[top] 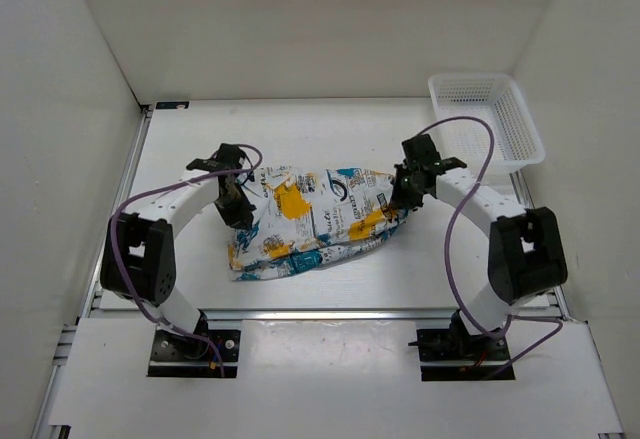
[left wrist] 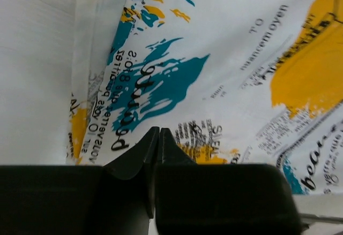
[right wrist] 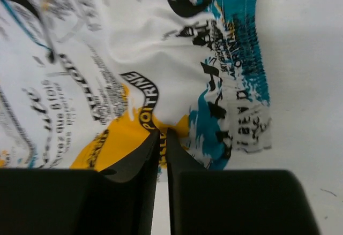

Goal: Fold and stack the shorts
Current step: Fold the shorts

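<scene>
The left gripper (left wrist: 158, 131), pressed together, and the right gripper (right wrist: 162, 134), pinching puckered cloth, sit at opposite edges of the shorts (top: 310, 221) (open table (top: 330, 139) around; basket (top: 527, 129) well apart).

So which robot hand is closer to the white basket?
The right one. The right gripper is at the right end of the shorts, not far from the basket; the left gripper is at their far left end.
</scene>
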